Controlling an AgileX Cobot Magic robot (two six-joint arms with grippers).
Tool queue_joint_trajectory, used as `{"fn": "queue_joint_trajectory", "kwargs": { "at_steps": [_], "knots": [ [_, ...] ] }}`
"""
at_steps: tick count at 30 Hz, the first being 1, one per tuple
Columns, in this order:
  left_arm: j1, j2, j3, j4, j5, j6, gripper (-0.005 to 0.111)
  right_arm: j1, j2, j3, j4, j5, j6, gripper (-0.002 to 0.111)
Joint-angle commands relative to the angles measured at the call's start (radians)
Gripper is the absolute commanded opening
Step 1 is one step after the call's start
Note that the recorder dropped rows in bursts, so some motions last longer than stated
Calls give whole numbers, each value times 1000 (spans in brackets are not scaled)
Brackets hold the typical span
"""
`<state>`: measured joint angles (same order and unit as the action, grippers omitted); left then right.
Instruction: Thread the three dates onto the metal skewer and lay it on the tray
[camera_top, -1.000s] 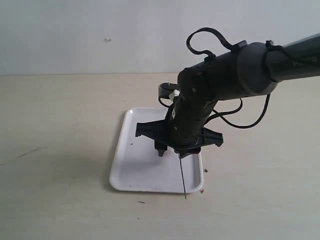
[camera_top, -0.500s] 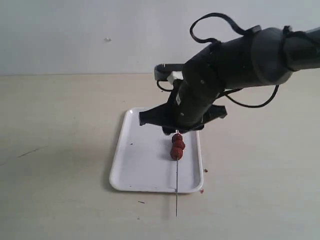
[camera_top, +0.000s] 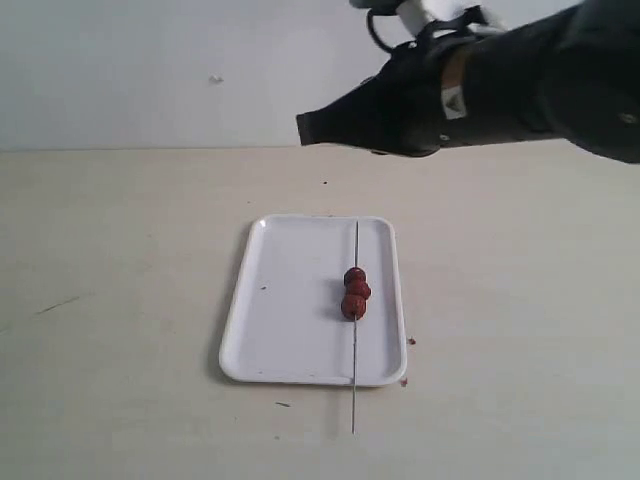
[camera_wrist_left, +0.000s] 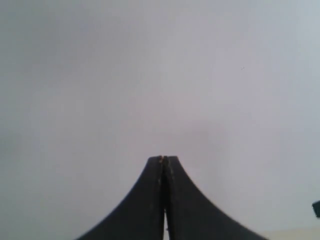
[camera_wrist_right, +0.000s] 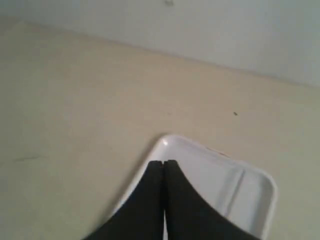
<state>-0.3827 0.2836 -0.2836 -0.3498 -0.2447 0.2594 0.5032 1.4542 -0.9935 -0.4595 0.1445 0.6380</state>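
The left gripper (camera_wrist_left: 163, 160) is pressed fully shut with nothing between its fingers. It points at a blank pale wall, nowhere near the work, and I'd say it is out of the way but still moving. Well below the right gripper, the white tray (camera_top: 285, 330) sits flat on the table (camera_top: 120, 300). The skewer (camera_top: 357, 250) lies lengthwise along the tray's side nearer that arm. Being longer than the tray, it pokes one tip past the rim, over the table. The three dates (camera_top: 355, 292) are threaded near its middle, touching in a row and resting on the tray floor. To me the job looks done. The right gripper (camera_wrist_right: 163, 163) hangs high above the tray, jaws closed tight, holding and touching nothing.
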Motion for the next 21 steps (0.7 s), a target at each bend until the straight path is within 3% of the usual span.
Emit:
{"fn": "queue_joint_trajectory", "kwargs": {
  "at_steps": [1, 8, 16, 21],
  "knots": [
    [3, -67, 146, -38, -14, -38, 0, 3, -184, 202, -19, -323, -39, 0],
    [3, -122, 284, -64, -23, -152, 0, 3, -433, 380, -19, -404, -96, 0],
    [3, -124, 284, -65, 152, -159, 0, 3, -582, 407, -2, -379, -5, 0],
    [3, -124, 284, -65, 165, -159, 0, 3, -582, 407, -2, -376, -19, 0]
  ]
}}
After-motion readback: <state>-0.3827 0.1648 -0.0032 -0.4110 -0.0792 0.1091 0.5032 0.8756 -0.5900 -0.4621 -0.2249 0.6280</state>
